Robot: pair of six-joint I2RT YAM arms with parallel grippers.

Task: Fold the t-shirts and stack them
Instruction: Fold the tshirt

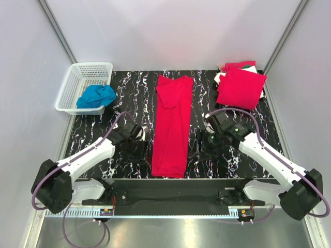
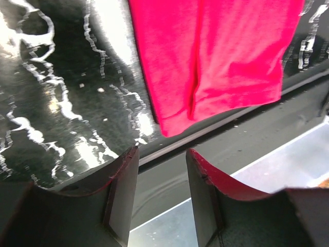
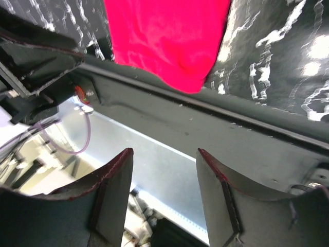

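Well, you were partway: one red t-shirt [image 1: 172, 126] lay in a long narrow fold at the centre of the table [image 1: 129, 98], likely needing crosswise folds, while folded t-shirts [image 1: 240, 87] sat stacked far right. Your left gripper [image 2: 162, 154] and right gripper [image 3: 164, 154] flanked it, jaws apart, empty.

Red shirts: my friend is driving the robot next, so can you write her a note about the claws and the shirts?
Left claw: open, holding nothing, just left of the long red shirt.
Right claw: open, holding nothing, just right of that shirt.
Shirts: the long red shirt lies flat mid-table, already folded into a narrow strip. The stack sits at the far right, a folded red shirt on top with white and green peeking out behind it.
Done: the stack is started and the strip is narrowed.
Left: probably fold the strip across and put it on the stack.
A blue cloth sits in the white basket.
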